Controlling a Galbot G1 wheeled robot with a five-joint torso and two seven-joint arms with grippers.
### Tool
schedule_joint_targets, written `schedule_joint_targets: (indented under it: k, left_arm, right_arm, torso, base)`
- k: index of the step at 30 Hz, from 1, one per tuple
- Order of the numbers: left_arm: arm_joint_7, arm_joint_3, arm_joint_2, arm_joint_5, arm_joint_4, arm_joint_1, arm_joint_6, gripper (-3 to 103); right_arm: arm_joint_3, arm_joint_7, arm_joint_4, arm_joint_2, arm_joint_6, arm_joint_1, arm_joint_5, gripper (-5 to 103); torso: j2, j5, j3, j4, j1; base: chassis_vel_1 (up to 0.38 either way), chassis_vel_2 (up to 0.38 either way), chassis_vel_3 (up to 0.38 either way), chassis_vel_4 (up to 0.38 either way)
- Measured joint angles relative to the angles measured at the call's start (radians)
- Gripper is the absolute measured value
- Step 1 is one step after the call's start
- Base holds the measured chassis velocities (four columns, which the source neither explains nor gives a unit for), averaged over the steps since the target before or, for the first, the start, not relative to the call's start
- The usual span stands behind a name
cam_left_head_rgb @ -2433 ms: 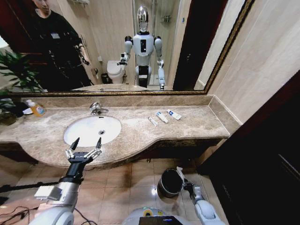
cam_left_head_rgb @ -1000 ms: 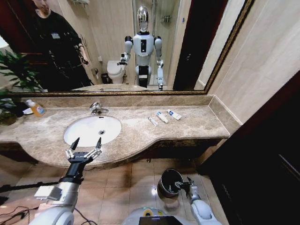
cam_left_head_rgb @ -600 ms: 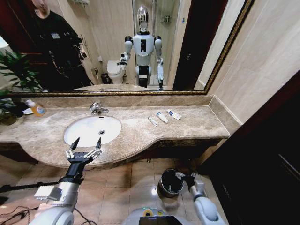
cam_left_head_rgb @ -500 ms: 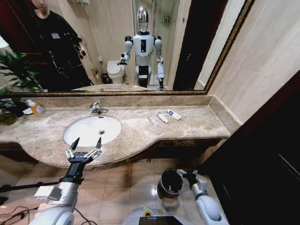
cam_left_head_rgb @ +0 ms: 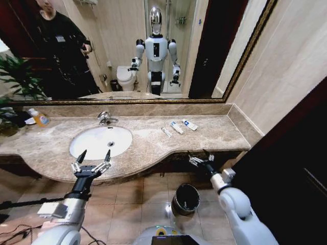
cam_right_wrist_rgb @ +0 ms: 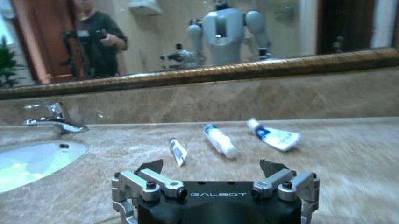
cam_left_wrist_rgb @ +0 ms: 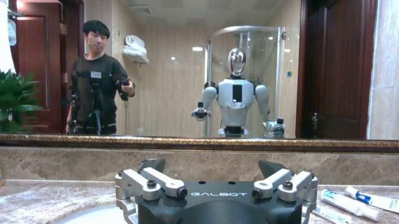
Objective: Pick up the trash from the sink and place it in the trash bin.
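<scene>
The big gold-framed mirror (cam_left_head_rgb: pixel 127 51) runs along the back wall, reflecting the robot; below it the beige marble countertop (cam_left_head_rgb: pixel 214 133) stretches across, with the white oval sink (cam_left_head_rgb: pixel 97 139) set into its left half and the chrome faucet (cam_left_head_rgb: pixel 105 118) just behind the basin; the basin itself looks bare white from the head view. Down on the tiled floor, in front of the counter, sits the trash bin (cam_left_head_rgb: pixel 177 201), dark with a shiny rim, well apart from the sink. The left gripper (cam_left_head_rgb: pixel 92 161) hangs at the counter's front edge just before the sink, its fingers spread wide and holding nothing; the right gripper (cam_left_head_rgb: pixel 200 157) is up at the counter's front edge, above the bin and to the right of the basin, its fingers also parted and empty. The trash (cam_left_head_rgb: pixel 177 127) lies on the countertop right of the sink, near the back ledge: three small white tubes with blue marks in a loose row, close together but not touching; the right wrist view has them just ahead of its own parted fingers. An orange soap bottle (cam_left_head_rgb: pixel 40 118) stands at the far left of the counter.
</scene>
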Motion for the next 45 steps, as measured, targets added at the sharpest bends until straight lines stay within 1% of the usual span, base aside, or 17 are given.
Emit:
schedule_joint_targets:
  k: [3,5,6,10,16,22,25,27,28,31,33,34,35,37,38,40,45]
  left_arm:
    - [0.0,0.0,0.0,0.0,0.0,0.0,0.0,100]
    - [0.0,0.0,0.0,0.0,0.0,0.0,0.0,100]
    - [0.0,0.0,0.0,0.0,0.0,0.0,0.0,100]
    - [0.0,0.0,0.0,0.0,0.0,0.0,0.0,100]
    - [0.0,0.0,0.0,0.0,0.0,0.0,0.0,100]
    - [0.0,0.0,0.0,0.0,0.0,0.0,0.0,100]
    - [0.0,0.0,0.0,0.0,0.0,0.0,0.0,100]
    - [0.0,0.0,0.0,0.0,0.0,0.0,0.0,100]
    - [0.0,0.0,0.0,0.0,0.0,0.0,0.0,100]
    - [0.0,0.0,0.0,0.0,0.0,0.0,0.0,100]
    - [0.0,0.0,0.0,0.0,0.0,0.0,0.0,100]
    - [0.0,0.0,0.0,0.0,0.0,0.0,0.0,100]
    - [0.0,0.0,0.0,0.0,0.0,0.0,0.0,100]
    - [0.0,0.0,0.0,0.0,0.0,0.0,0.0,100]
    - [0.0,0.0,0.0,0.0,0.0,0.0,0.0,100]
    - [0.0,0.0,0.0,0.0,0.0,0.0,0.0,100]
    - [0.0,0.0,0.0,0.0,0.0,0.0,0.0,100]
  right_arm:
    - [-0.035,-0.038,-0.066,-0.038,-0.042,0.129,0.033,100]
    - [-0.045,-0.044,-0.079,-0.045,-0.056,0.159,0.042,100]
    - [-0.076,-0.046,-0.106,-0.057,-0.084,0.219,0.062,100]
    - [-0.179,-0.015,-0.175,-0.062,-0.122,0.336,0.089,100]
    - [-0.33,0.007,-0.303,-0.027,-0.149,0.514,0.095,100]
    - [-0.412,0.023,-0.469,0.037,-0.146,0.658,0.075,101]
    - [-0.425,0.023,-0.515,0.056,-0.143,0.685,0.067,100]
    - [-0.438,0.023,-0.577,0.079,-0.134,0.71,0.057,92]
    - [-0.438,0.023,-0.577,0.079,-0.134,0.71,0.057,92]
    - [-0.443,0.023,-0.623,0.095,-0.132,0.721,0.053,76]
    - [-0.444,0.023,-0.631,0.097,-0.132,0.722,0.05,76]
    - [-0.444,0.023,-0.644,0.098,-0.131,0.722,0.044,65]
    - [-0.444,0.023,-0.651,0.098,-0.13,0.722,0.039,65]
    - [-0.442,0.023,-0.659,0.097,-0.128,0.72,0.029,54]
    - [-0.442,0.023,-0.659,0.097,-0.128,0.72,0.029,54]
    - [-0.44,0.023,-0.665,0.093,-0.125,0.714,0.022,47]
    - [-0.437,0.025,-0.664,0.085,-0.122,0.704,0.006,47]
  torso:
    - [0.0,0.0002,0.0,0.0001,0.0]
    - [0.0,-0.0002,0.0,0.0001,0.0]
    - [0.0,-0.0003,0.0,-0.0001,0.0]
    - [0.0,-0.0002,0.0,0.0002,0.0]
    - [0.0,-0.0003,0.0,0.0001,0.0]
    - [0.0,-0.0005,0.0,0.0002,0.0]
    - [0.0,-0.0003,0.0,0.0001,0.0]
    - [0.0,-0.0004,0.0,0.0,0.0]
    - [0.0,-0.0004,0.0,0.0,0.0]
    - [0.0,-0.0004,0.0,0.0001,0.0]
    - [0.0,-0.0003,0.0,0.0001,0.0]
    - [0.0,-0.0003,0.0,0.0001,0.0]
    - [0.0,-0.0004,0.0,0.0,0.0]
    - [0.0,-0.0003,0.0,0.0,0.0]
    - [0.0,-0.0003,0.0,0.0,0.0]
    - [0.0,-0.0003,0.0,0.0,0.0]
    - [0.0,-0.0003,0.0,0.0,0.0]
  base:
    - [0.0,0.0,0.0,0.0]
    - [0.0,0.0,0.0,0.0]
    - [0.0,0.0,0.0,0.0]
    - [0.0,0.0,0.0,0.0]
    - [0.0,0.0,0.0,0.0]
    - [0.0,0.0,0.0,0.0]
    - [0.0,0.0,0.0,0.0]
    - [0.0,0.0,0.0,0.0]
    - [0.0,0.0,0.0,0.0]
    - [0.0,0.0,0.0,0.0]
    - [0.0,0.0,0.0,0.0]
    - [0.0,0.0,0.0,0.0]
    - [0.0,0.0,0.0,0.0]
    - [0.0,0.0,0.0,0.0]
    - [0.0,0.0,0.0,0.0]
    - [0.0,0.0,0.0,0.0]
    - [0.0,0.0,0.0,0.0]
